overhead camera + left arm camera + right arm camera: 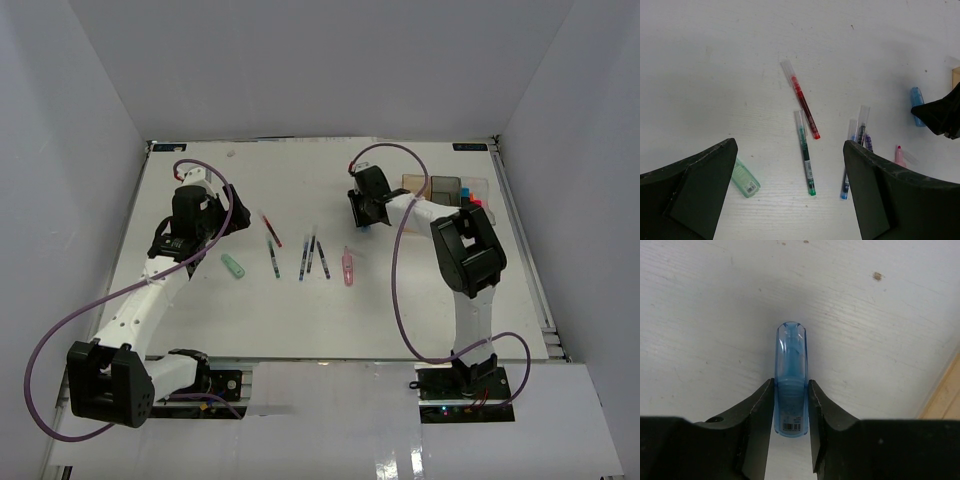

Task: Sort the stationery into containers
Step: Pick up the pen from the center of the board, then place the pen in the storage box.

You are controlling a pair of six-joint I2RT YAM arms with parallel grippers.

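Observation:
My right gripper (791, 388) is shut on a short blue marker (791, 367) that lies on the white table, left of the bins; it also shows in the top view (368, 214). My left gripper (790, 150) is open and empty, hovering over the loose stationery, and shows in the top view (225, 232). Below it lie a red pen (802, 100), a green pen (806, 152), a mint marker (745, 178), dark pens (861, 127) and a pink marker (900, 156). The amber (415, 184), grey (443, 186) and clear (472, 191) containers stand at the back right.
The clear bin holds items with red and blue caps. White walls enclose the table on three sides. In the top view the pens lie in a loose row mid-table (304, 262), with the pink marker (348, 267) to their right. A purple cable loops from each arm.

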